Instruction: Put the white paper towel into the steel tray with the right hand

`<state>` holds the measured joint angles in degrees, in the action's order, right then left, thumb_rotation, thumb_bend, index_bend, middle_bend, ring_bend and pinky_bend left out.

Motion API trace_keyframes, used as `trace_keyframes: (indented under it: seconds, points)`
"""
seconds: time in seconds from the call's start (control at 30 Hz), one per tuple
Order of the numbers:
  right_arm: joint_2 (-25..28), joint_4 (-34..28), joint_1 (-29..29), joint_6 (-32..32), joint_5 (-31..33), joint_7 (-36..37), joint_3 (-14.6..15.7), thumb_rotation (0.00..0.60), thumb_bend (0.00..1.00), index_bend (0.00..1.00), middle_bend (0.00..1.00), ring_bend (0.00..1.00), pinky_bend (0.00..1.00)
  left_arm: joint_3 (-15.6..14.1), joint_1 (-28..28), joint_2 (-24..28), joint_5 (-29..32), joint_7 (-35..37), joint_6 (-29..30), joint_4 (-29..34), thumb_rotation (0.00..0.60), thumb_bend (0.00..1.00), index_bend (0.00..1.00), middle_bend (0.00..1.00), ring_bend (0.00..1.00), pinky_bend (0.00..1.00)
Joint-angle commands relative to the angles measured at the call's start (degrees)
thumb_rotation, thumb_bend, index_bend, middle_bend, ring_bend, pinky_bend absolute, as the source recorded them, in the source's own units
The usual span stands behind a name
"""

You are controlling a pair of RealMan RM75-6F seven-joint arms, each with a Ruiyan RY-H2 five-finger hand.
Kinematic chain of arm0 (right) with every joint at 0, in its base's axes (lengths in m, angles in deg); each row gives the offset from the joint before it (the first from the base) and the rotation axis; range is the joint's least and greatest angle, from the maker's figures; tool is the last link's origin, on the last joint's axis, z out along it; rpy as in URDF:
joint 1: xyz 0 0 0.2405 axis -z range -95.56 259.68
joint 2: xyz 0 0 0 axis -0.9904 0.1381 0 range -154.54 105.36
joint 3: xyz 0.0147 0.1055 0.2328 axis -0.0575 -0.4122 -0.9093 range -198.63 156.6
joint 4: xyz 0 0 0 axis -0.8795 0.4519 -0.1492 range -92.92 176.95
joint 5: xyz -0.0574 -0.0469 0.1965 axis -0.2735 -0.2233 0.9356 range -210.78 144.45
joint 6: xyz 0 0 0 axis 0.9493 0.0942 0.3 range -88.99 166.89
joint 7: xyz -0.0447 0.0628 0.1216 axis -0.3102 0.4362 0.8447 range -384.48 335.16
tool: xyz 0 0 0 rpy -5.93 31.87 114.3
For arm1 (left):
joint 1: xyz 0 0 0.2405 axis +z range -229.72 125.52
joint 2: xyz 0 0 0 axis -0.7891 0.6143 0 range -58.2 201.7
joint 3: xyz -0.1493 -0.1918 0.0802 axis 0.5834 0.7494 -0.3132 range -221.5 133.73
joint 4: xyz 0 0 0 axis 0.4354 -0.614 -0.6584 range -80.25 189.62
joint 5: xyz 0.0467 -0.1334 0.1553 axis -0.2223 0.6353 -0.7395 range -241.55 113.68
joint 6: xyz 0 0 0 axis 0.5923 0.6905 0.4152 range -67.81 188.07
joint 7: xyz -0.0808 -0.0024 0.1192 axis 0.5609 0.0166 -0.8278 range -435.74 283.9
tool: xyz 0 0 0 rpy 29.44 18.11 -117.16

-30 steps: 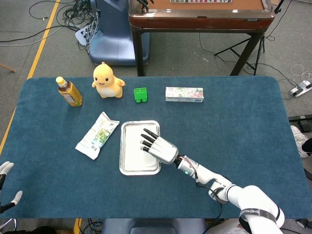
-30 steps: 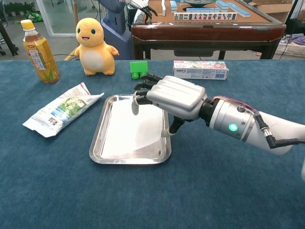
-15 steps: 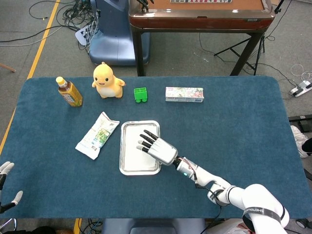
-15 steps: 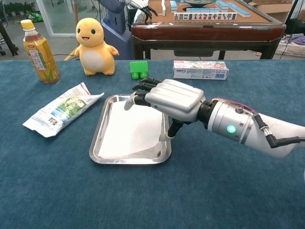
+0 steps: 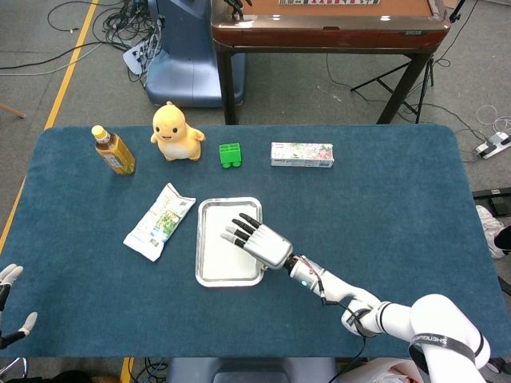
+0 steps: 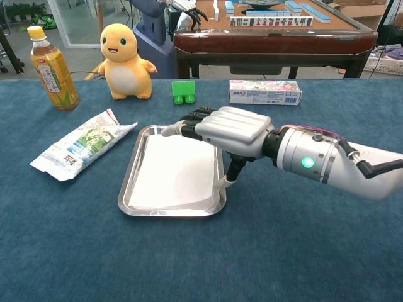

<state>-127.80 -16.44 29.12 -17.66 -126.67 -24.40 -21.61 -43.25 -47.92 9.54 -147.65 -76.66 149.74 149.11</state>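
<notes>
The steel tray (image 5: 200, 239) (image 6: 129, 185) sits at the middle of the blue table. The white paper towel (image 5: 217, 257) (image 6: 170, 179) lies flat inside it and covers most of its floor. My right hand (image 5: 259, 239) (image 6: 230, 129) hovers over the tray's right half with its fingers stretched out and apart, holding nothing. Its thumb points down by the tray's right rim. Only the fingertips of my left hand (image 5: 11, 295) show, at the lower left edge of the head view, apart and with nothing in them.
A snack bag (image 5: 159, 221) (image 6: 82, 145) lies left of the tray. Along the far side stand a tea bottle (image 5: 112, 151) (image 6: 53, 67), a yellow plush (image 5: 176, 132) (image 6: 126, 61), a green block (image 5: 230, 155) (image 6: 183, 91) and a long box (image 5: 302, 154) (image 6: 265, 92).
My right hand's fingers have straightened and risen off the towel. The towel's raised corner has settled flat in the tray. The left hand has not moved.
</notes>
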Motion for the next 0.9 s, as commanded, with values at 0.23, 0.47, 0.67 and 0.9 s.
trace_keyframes:
  seconds: [0.23, 0.47, 0.67, 0.9]
  points:
    - [2.1, -2.4, 0.5, 0.7, 1.1, -2.7, -0.9, 0.600, 0.00, 0.03, 0.08, 0.00, 0.00, 0.0, 0.0, 0.0, 0.1, -0.1, -0.1, 0.1, 0.600, 0.25, 0.13, 0.12, 0.15, 0.06]
    - [3.2, -5.2, 1.4, -1.8, 1.1, -2.5, -1.9, 0.600, 0.00, 0.03, 0.08, 0.00, 0.00, 0.0, 0.0, -0.1, -0.1, -0.1, 0.1, 0.1, 0.600, 0.25, 0.13, 0.12, 0.15, 0.06]
    - [5.9, -9.5, 3.5, -7.0, 0.8, -5.4, -3.4, 0.600, 0.00, 0.03, 0.10, 0.00, 0.00, 0.1, 0.0, 0.1, -0.3, 0.1, 0.5, 0.3, 0.600, 0.25, 0.13, 0.12, 0.15, 0.06]
    - [14.6, -19.0, 10.4, -12.9, 4.6, -13.9, -4.1, 0.600, 0.07, 0.15, 0.19, 0.09, 0.13, 0.5, 0.1, 0.5, -0.3, 0.7, 1.0, -0.1, 0.600, 0.25, 0.13, 0.12, 0.15, 0.06]
